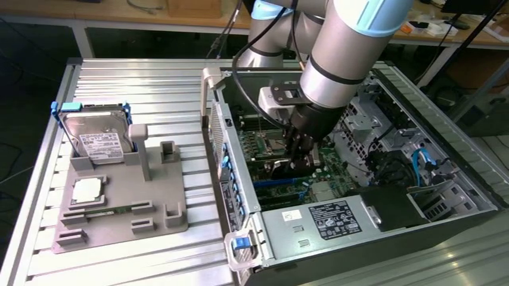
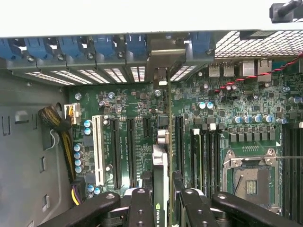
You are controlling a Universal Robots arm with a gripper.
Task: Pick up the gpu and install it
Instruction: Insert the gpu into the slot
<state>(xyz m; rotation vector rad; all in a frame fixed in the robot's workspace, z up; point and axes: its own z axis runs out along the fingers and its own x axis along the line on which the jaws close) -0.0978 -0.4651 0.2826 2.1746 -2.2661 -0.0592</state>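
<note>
The gpu point(image 2: 162, 156) is a thin black card seen edge-on, standing upright over the green motherboard point(image 2: 132, 101) between the black expansion slots. Its silver bracket point(image 2: 163, 54) lies against the case's rear slot openings. My gripper point(image 2: 165, 208) is shut on the card, one black finger point(image 2: 141, 208) on each side of it. In the exterior view the gripper point(image 1: 298, 156) reaches down into the open computer case point(image 1: 238, 196), with the gpu point(image 1: 280, 171) dark beneath it. I cannot tell whether the card's edge sits in a slot.
A grey fixture plate point(image 1: 119, 208) lies at the exterior view's left, holding a silver hard drive point(image 1: 95, 140) and a small CPU chip point(image 1: 86, 189). Inside the case are a white slot point(image 2: 98, 149), a cable bundle point(image 2: 59, 125), the open CPU socket point(image 2: 248, 182) and blue latches point(image 2: 71, 47).
</note>
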